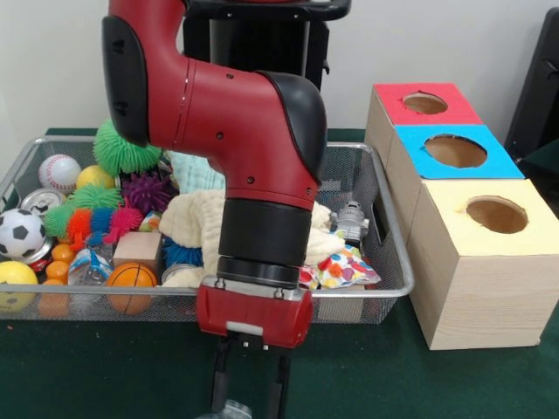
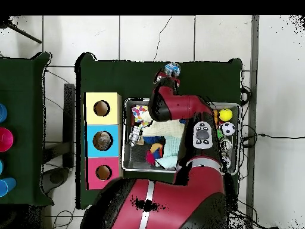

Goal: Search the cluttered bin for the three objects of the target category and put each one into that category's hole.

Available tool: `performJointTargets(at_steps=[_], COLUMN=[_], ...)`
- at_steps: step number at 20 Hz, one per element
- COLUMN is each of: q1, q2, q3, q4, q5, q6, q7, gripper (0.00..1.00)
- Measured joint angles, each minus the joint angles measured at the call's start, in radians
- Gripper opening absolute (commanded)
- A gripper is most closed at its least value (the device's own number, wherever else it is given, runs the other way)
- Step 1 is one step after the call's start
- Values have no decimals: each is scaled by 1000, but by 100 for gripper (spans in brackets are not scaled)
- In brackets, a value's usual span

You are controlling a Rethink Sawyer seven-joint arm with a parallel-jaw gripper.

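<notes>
My gripper (image 1: 250, 388) points down at the green table in front of the bin (image 1: 384, 218), outside it. Its jaws stand apart, open. A see-through bottle (image 1: 229, 410) lies at the picture's bottom edge, by the left finger (image 1: 221, 375) and not between the two. It shows with blue markings in the overhead view (image 2: 173, 68), just beyond the gripper (image 2: 162, 77). Another see-through bottle (image 1: 352, 218) lies in the bin's right part, and a third (image 1: 87, 266) at its front left. The blue-faced box's hole (image 1: 454, 150) stands to the right; something shows inside it from overhead (image 2: 102, 140).
The bin holds spiky rubber balls (image 1: 122, 147), a soccer ball (image 1: 19, 231), a baseball (image 1: 58, 172), a basketball (image 1: 131, 278), cans (image 1: 39, 202), a wooden block (image 1: 138, 249) and cloths (image 1: 196, 218). The red-faced box (image 1: 425, 103) and yellow-faced box (image 1: 496, 214) flank the blue one.
</notes>
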Motion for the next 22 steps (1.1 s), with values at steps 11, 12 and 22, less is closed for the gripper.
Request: performJointTargets(at_steps=[11,12,22], q1=[1,3,71], q2=[2,2,31], q3=[5,2,-107], q4=[3,3,3], q5=[0,0,40], q6=[0,0,0], q7=[0,0,0], gripper=[100,100,100])
